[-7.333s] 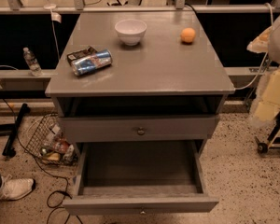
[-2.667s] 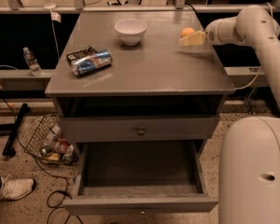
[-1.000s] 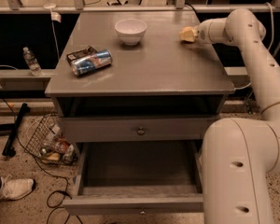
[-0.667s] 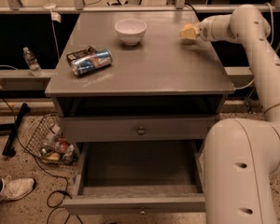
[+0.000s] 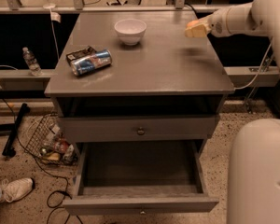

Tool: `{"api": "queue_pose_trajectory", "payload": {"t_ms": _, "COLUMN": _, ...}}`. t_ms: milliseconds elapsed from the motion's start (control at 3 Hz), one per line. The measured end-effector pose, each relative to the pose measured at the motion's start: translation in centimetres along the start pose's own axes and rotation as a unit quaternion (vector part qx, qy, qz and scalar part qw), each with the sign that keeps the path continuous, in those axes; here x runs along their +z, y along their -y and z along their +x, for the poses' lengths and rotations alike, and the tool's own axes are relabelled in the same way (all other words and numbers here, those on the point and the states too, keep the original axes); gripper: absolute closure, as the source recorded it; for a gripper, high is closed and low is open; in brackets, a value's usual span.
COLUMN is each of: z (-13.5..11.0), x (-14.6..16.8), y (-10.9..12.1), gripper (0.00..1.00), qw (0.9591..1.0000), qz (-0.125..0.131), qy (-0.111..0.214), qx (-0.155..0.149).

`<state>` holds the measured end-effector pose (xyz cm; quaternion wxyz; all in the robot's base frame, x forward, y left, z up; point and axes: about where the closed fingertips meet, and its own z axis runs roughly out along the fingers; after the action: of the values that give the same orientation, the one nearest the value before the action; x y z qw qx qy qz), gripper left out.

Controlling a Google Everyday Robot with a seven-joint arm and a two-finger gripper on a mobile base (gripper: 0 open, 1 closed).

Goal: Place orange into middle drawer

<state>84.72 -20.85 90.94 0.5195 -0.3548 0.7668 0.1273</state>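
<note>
My gripper (image 5: 194, 29) hangs a little above the back right part of the grey cabinet top (image 5: 154, 64), with its shadow on the surface below. It looks closed around the orange, which is almost wholly hidden between the cream fingers; no orange lies on the top where it was before. The white arm reaches in from the right. The middle drawer (image 5: 140, 167) is pulled open at the bottom, with its grey inside bare and its front (image 5: 140, 205) toward me.
A white bowl (image 5: 130, 30) stands at the back centre of the top. A blue-silver can (image 5: 91, 62) lies on its side at the left next to a dark packet (image 5: 79, 54). The upper drawer front with a knob (image 5: 140, 130) is closed. A wire basket (image 5: 49, 143) and cables lie on the floor at left.
The gripper came in to the orange at the back right, closed on it, and has now lifted slightly up and to the right. The orange is gone from the top.
</note>
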Motion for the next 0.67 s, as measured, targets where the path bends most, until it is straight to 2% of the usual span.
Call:
{"api": "queue_pose_trajectory", "payload": {"t_ms": 333, "z": 0.5, "x": -2.5, "y": -3.7, "gripper": 1.0, "qw": 0.999, "qz": -0.032, "qy": -0.028, "qx": -0.013}}
{"api": "queue_pose_trajectory", "payload": {"t_ms": 667, "z": -0.2, "x": -6.4, "y": -6.9, "gripper": 1.0, "qw": 0.9985, "qz": -0.04, "qy": -0.036, "qx": -0.007}}
